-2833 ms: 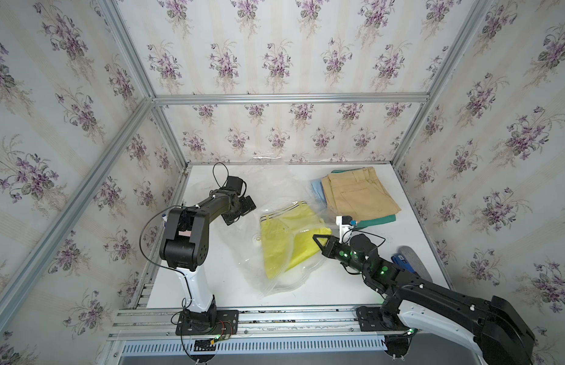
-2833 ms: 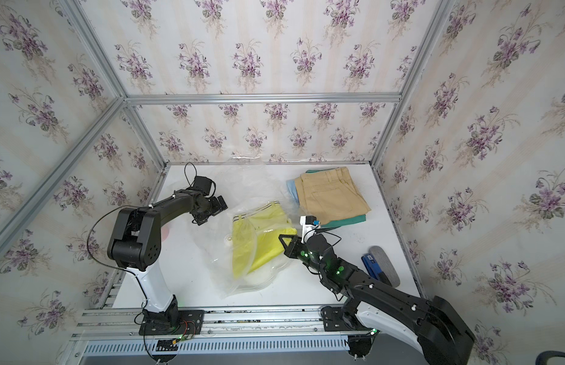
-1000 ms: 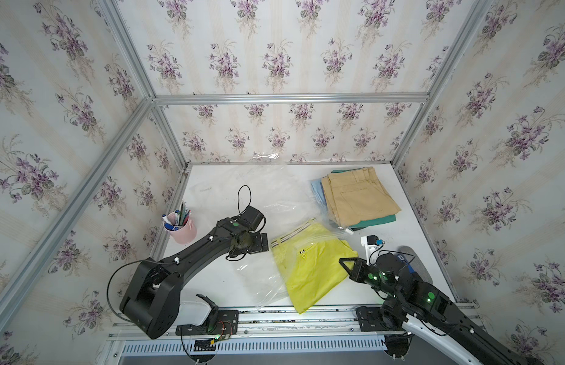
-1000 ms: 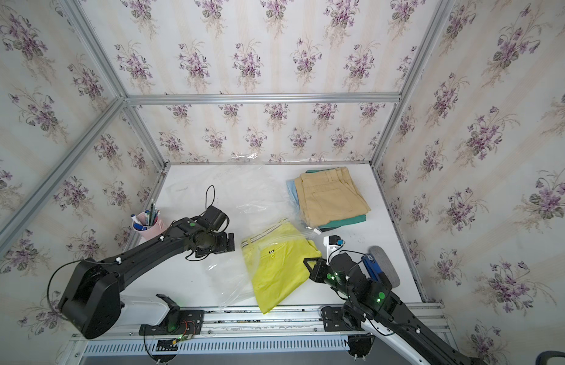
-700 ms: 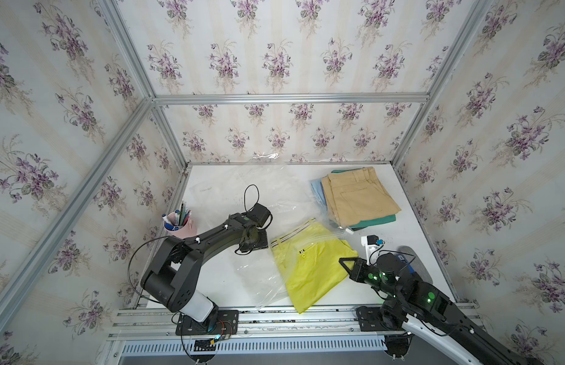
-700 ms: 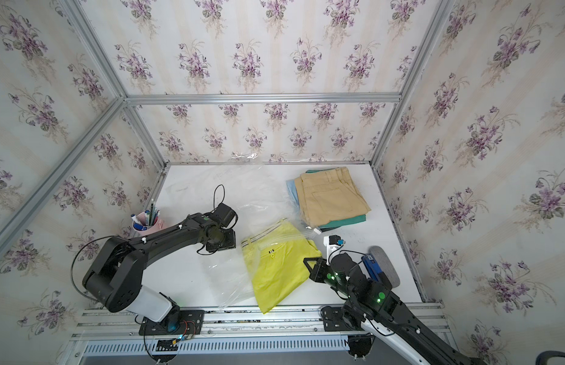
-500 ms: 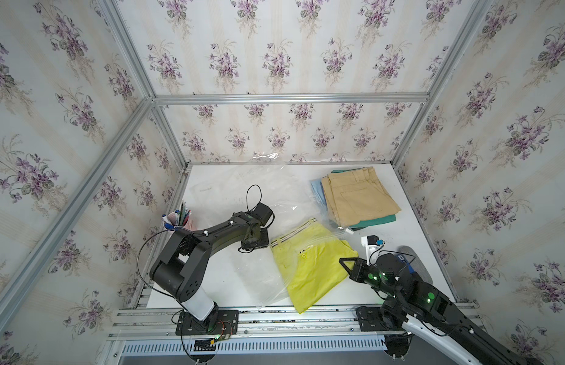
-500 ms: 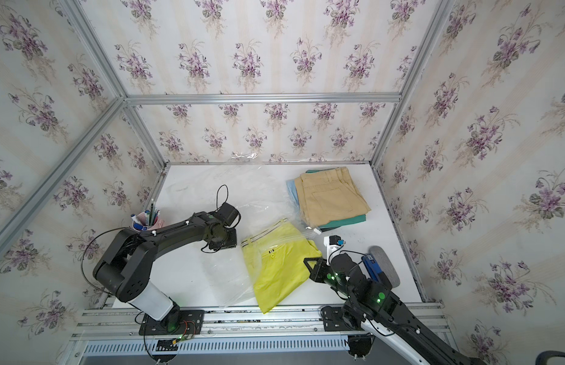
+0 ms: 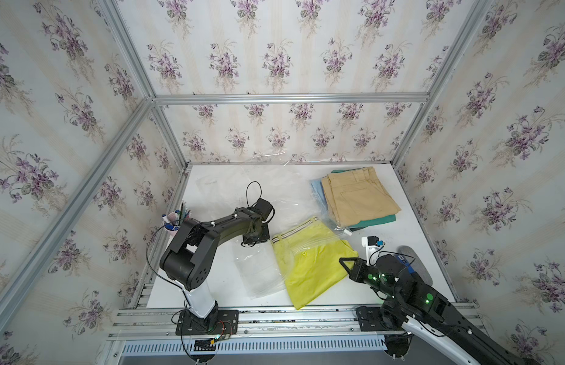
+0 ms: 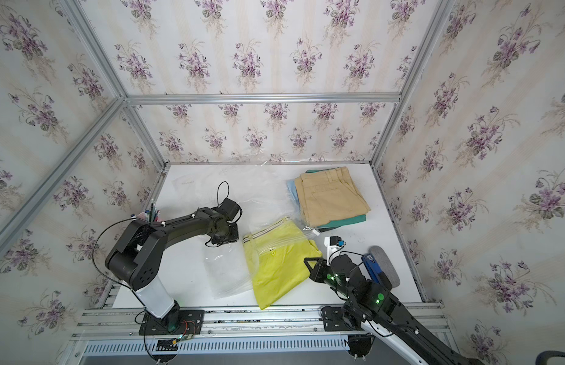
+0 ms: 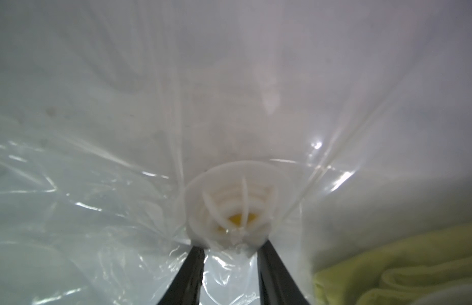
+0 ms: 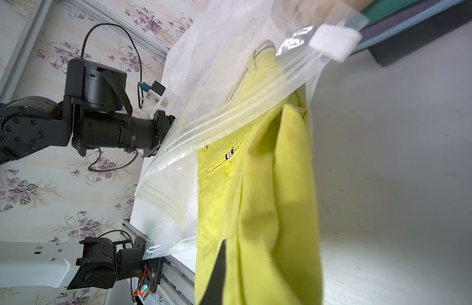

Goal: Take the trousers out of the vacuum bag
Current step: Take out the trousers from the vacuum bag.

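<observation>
The bright yellow trousers (image 9: 309,262) (image 10: 281,268) lie at the table's front middle. Their striped waistband end is still under the zip edge of the clear vacuum bag (image 9: 262,271) (image 10: 227,268), and the legs lie outside. My right gripper (image 9: 345,262) (image 12: 237,253) is shut on the yellow cloth at its right edge. My left gripper (image 9: 255,235) (image 11: 230,247) is down on the bag's left part, its two black fingers (image 11: 195,266) closed against the round white valve (image 11: 230,208). Folded trousers are stacked at the back right, khaki (image 9: 358,196) on top.
A pink pen cup (image 9: 173,219) stands at the left edge behind the left arm. A grey pad with a blue item (image 9: 413,262) lies at the front right. More clear plastic (image 9: 243,180) is spread across the back. The bag's white zip slider (image 12: 332,42) rests near the stack.
The left jaws have closed in from wide open onto the valve, and the left arm's elbow has swung back toward its base. The right gripper and yellow trousers have moved toward the front right.
</observation>
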Tool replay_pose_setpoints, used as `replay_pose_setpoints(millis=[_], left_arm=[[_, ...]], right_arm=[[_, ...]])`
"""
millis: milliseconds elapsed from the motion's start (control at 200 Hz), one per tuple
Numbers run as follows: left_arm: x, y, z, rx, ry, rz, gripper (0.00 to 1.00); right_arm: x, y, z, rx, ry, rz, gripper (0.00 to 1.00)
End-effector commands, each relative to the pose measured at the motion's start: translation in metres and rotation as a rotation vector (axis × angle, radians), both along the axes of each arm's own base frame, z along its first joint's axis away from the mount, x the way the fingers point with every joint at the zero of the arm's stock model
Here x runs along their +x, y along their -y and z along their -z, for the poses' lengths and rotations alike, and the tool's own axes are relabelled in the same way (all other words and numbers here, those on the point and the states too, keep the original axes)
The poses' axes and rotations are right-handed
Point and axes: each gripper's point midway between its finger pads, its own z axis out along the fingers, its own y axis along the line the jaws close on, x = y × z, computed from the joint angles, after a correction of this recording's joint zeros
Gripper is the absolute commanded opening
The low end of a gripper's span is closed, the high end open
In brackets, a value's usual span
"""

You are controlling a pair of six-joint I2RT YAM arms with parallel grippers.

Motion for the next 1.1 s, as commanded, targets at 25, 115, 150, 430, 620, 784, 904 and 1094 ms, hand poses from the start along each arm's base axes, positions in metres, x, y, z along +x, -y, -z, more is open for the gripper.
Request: replay_pose_setpoints(millis=[25, 115, 150, 430, 620, 784, 904, 1094], left_arm=[[0.018, -0.018, 0.003, 0.046, 0.030, -0.035, 0.36], [0.031, -0.027, 0.002, 0.040, 0.045, -0.062, 0.36], [0.036, -0.031, 0.002, 0.040, 0.051, -0.071, 0.36], [0.080, -0.041, -0.019, 0.029, 0.118, -0.043, 0.43], [0.080, -0.011, -0.072, -0.119, 0.220, 0.060, 0.64], [0.051, 0.012, -0.119, -0.152, 0.301, 0.211, 0.86], [0.017, 0.035, -0.147, -0.065, 0.375, 0.389, 1.00], [-0.047, 0.077, -0.185, -0.054, 0.520, 0.640, 1.00]], right_arm=[[0.002, -0.007, -0.017, 0.065, 0.042, -0.011, 0.00], [0.001, -0.006, -0.019, 0.070, 0.045, -0.015, 0.00], [0.001, -0.006, -0.020, 0.074, 0.047, -0.016, 0.00], [-0.001, -0.006, -0.016, 0.073, 0.037, -0.022, 0.00], [0.002, -0.007, -0.011, 0.091, 0.027, 0.000, 0.00], [0.007, -0.008, -0.013, 0.111, 0.031, 0.021, 0.00], [0.011, -0.009, -0.017, 0.110, 0.037, 0.038, 0.00], [0.019, -0.013, -0.027, 0.118, 0.046, 0.060, 0.00]])
